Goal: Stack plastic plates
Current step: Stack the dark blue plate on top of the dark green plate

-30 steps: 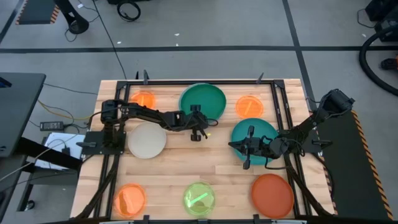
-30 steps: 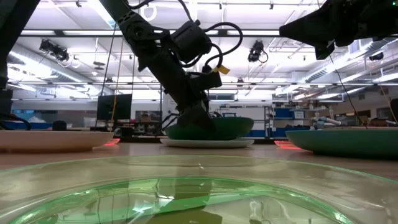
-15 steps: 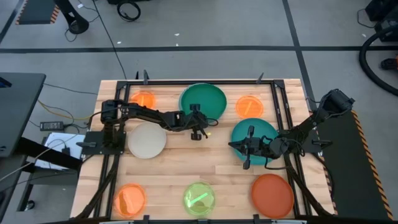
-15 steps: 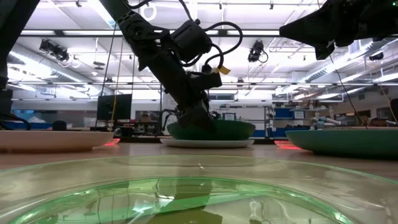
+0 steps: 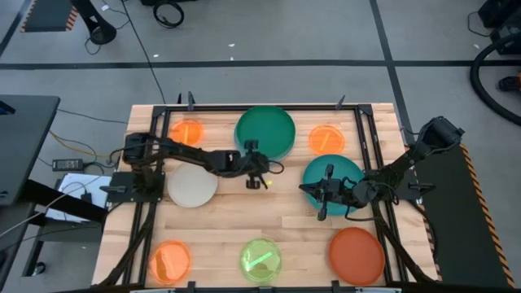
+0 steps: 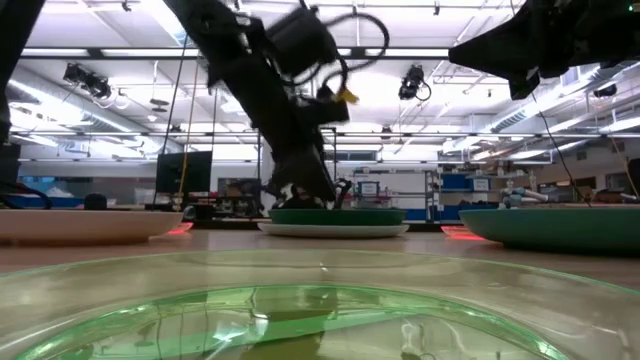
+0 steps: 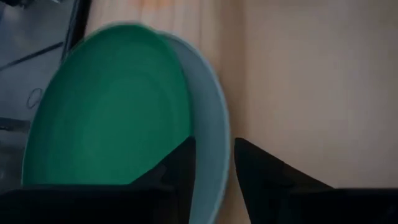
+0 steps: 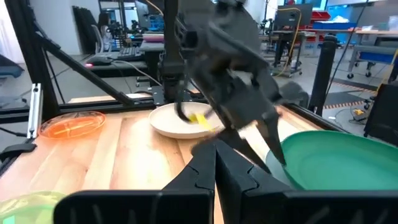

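Plates lay spread over the table (image 5: 236, 216) from above, the green plate (image 5: 265, 131) at the far edge on a light blue plate (image 7: 214, 134); the left gripper (image 5: 253, 176) hung just beside its near rim, the right gripper (image 5: 323, 194) by the teal plate (image 5: 338, 175). At table height, both sat flat. Left wrist: fingers (image 7: 264, 174) slightly parted, holding nothing. Right wrist: fingers (image 8: 205, 165) closed, empty. They looked light, stiff, slick; best pinched at the rim.
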You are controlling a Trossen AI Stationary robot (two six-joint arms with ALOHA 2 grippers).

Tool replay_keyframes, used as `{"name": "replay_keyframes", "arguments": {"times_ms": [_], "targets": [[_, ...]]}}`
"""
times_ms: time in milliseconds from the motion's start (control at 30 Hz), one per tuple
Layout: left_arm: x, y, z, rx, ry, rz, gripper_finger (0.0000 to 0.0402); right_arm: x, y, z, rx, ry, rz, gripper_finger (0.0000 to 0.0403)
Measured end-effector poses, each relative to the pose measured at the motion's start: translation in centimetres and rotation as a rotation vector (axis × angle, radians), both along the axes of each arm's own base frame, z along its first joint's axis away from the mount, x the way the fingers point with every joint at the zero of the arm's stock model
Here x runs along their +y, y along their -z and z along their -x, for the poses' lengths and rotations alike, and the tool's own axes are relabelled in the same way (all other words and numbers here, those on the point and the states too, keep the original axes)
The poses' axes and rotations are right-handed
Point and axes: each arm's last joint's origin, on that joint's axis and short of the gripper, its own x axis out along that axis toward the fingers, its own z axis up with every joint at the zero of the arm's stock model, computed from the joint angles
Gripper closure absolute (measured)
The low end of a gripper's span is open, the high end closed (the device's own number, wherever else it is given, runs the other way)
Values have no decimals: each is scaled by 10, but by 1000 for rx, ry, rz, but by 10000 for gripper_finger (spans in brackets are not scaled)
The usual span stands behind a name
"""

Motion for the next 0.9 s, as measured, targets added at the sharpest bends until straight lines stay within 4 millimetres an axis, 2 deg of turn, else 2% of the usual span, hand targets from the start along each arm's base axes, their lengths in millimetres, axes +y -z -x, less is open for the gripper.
{"name": "replay_keyframes", "arguments": {"times_ms": [100, 233, 367, 500, 633, 767, 900], "targets": [[-21, -20, 12, -15, 15, 81, 283, 13, -13, -9, 60, 13, 42, 392], [-55, -44, 33, 11, 91, 150, 283, 40, -46, -28, 303, 59, 101, 392], [-84, -64, 53, 11, 154, 181, 283, 63, -63, -46, 513, 119, 120, 392], [-114, -77, 69, -13, 241, 206, 283, 87, -63, -66, 712, 95, 72, 392], [-137, -83, 80, -20, 325, 215, 283, 108, -54, -74, 963, 101, -81, 392], [-147, -83, 84, -17, 363, 209, 283, 126, -51, -68, 1129, 150, -198, 390], [-147, -83, 83, -24, 377, 197, 283, 138, -47, -63, 1115, 202, -274, 374]]}}
